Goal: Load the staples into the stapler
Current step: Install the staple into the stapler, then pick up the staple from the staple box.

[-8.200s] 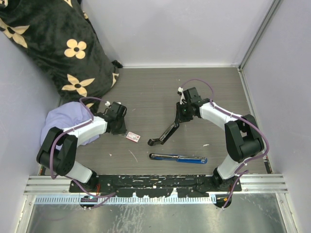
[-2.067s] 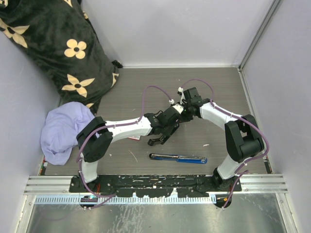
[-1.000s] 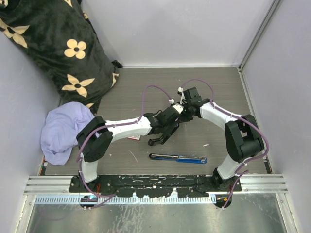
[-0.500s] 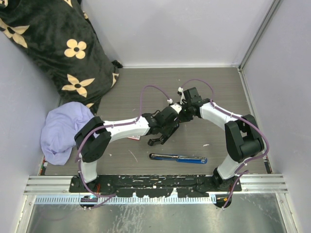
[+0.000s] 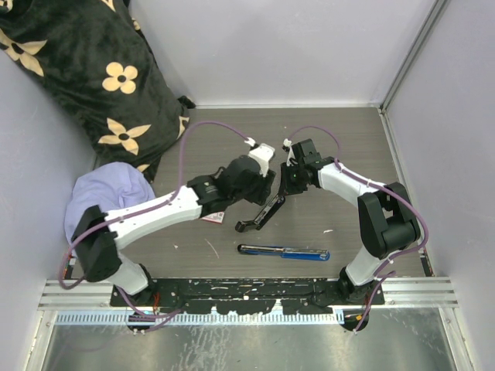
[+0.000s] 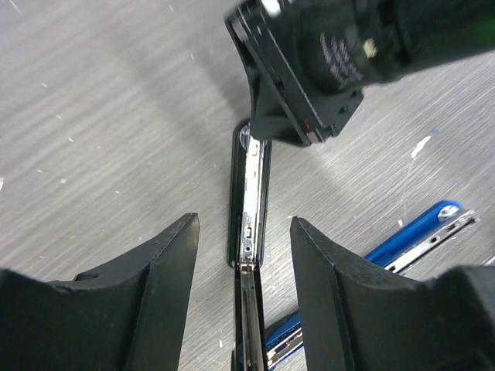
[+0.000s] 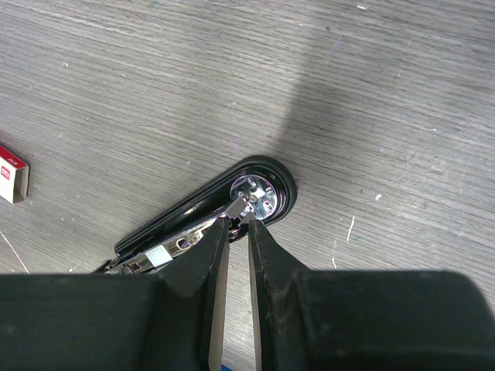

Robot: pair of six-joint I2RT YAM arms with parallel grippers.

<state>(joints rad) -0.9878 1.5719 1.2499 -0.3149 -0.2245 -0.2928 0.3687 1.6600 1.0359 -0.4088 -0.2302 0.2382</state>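
The black stapler [image 5: 261, 212] lies hinged open mid-table. My right gripper [image 5: 292, 182] is shut on the metal tip of its upper arm, over the round end of the base [image 7: 259, 193]; the right wrist view shows the gripper [image 7: 238, 220] pinching there. My left gripper [image 5: 259, 184] hovers above the stapler, open and empty. In the left wrist view the left gripper [image 6: 244, 224] straddles the stapler's metal channel [image 6: 251, 185] from above without touching it. The staples box [image 5: 210, 219], white with a red label, lies left of the stapler, partly under my left arm; it also shows in the right wrist view [image 7: 13, 172].
A blue stapler [image 5: 284, 252] lies open near the front edge, also in the left wrist view [image 6: 421, 236]. A purple cloth [image 5: 97, 201] and a black flowered cushion [image 5: 85, 69] fill the left side. White walls enclose the table.
My left arm has risen off the black stapler, its elbow swinging out left, and its gripper now hangs open above it. The right gripper and both staplers have not moved.
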